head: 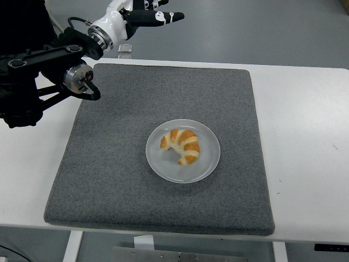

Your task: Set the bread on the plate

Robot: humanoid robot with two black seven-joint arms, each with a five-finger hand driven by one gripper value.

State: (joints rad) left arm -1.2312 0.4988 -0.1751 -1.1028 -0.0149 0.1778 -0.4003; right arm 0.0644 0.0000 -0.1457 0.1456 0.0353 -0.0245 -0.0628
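A golden croissant [181, 145] lies on the white round plate [207, 165] in the middle of the grey mat. My left hand [143, 12] is raised high at the picture's top left, far from the plate, with its white shell and black fingers spread and holding nothing. Its black arm comes in from the left edge. The right arm does not show.
The grey felt mat [109, 164] covers most of the white table [305, 142]. A small clear object [125, 50] lies on the floor beyond the table's far edge. A dark shape fills the top left corner.
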